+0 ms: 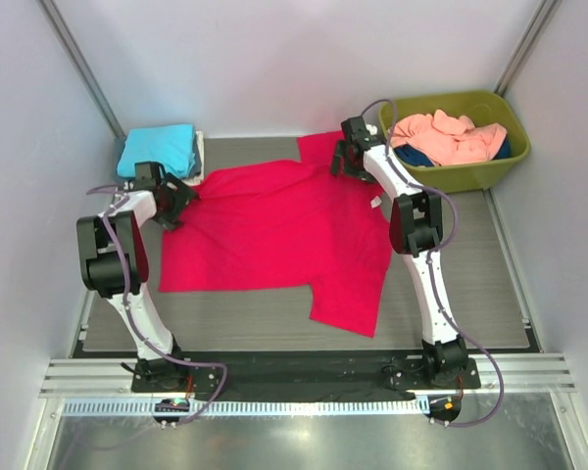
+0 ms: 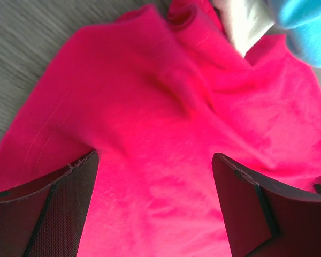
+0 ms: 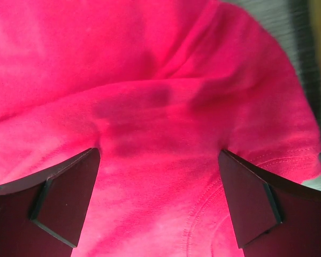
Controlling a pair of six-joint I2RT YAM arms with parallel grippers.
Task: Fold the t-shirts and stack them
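Observation:
A crimson-pink t-shirt [image 1: 274,235] lies spread on the grey mat. My left gripper [image 1: 171,201] is at its far left corner, open, jaws wide over the cloth [image 2: 155,176]. My right gripper [image 1: 345,160] is at its far right part, open over the cloth near a stitched hem [image 3: 160,187]. A folded turquoise t-shirt [image 1: 159,149] lies on a white one [image 1: 198,157] at the far left; both show in the left wrist view, turquoise [image 2: 305,27] and white [image 2: 246,24]. A salmon-pink t-shirt [image 1: 446,137] and a dark blue one [image 1: 412,155] lie in the tub.
An olive-green plastic tub [image 1: 470,174] stands at the far right, close to my right arm. White walls close in the back and sides. The grey mat [image 1: 470,294] shows bare on the near right.

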